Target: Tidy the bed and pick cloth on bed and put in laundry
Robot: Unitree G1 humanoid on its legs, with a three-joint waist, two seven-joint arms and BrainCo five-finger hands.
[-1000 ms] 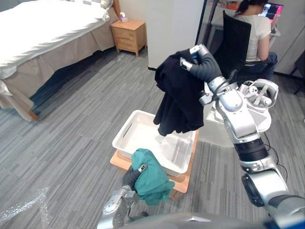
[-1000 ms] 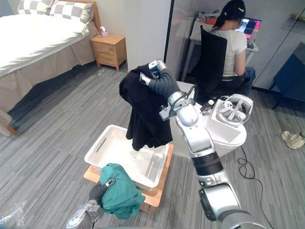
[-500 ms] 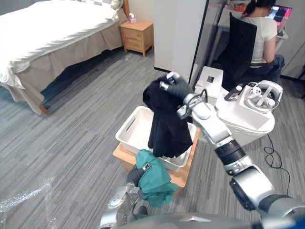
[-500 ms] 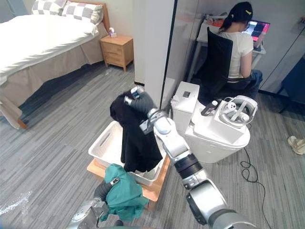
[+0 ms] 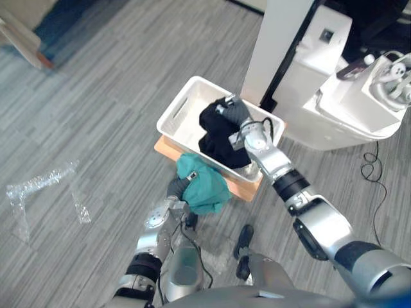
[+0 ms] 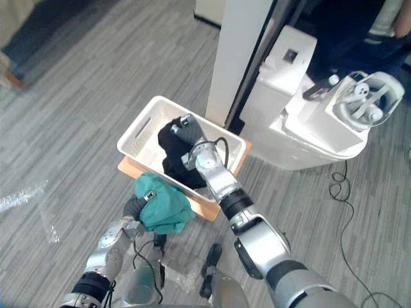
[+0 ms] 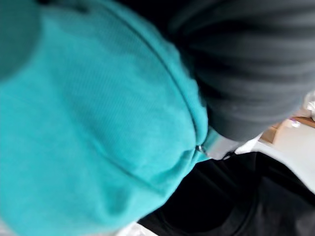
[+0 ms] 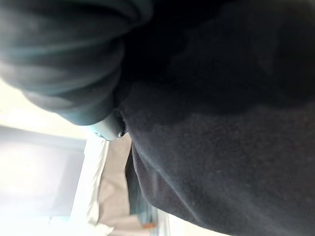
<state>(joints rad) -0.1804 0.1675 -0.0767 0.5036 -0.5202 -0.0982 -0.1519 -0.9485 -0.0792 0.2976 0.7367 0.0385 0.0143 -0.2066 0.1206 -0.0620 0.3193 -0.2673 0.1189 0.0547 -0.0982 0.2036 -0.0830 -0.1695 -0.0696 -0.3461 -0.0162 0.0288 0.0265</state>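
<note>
A white basket point(image 5: 182, 109) is sitting on a low wooden board point(image 5: 249, 188) on the grey plank floor point(image 5: 96, 96), and everything else is lying around it. A black cloth point(image 5: 218, 138) is lying heaped inside the basket, piled against the wall nearest the robot and spilling up toward that rim. The right robot hand point(image 5: 234, 112) is reaching down into the basket from the robot's right and is resting on top of the black cloth, pressed into the heap; it is still gripping the cloth, and its own wrist view is showing the dark cover against black fabric. The left robot hand point(image 5: 174, 190) is hanging just outside the basket's near corner, closed on a bunched teal cloth point(image 5: 204, 186), which is drooping over the hand and overlapping the board's edge without being inside the basket. Beyond the basket, a white column point(image 5: 276, 45) is standing just beside its far corner, with a white cabinet point(image 5: 321, 70) next to that. A crumpled strip of clear plastic point(image 5: 42, 186) is lying on the floor well apart from the basket, on the robot's left.
</note>
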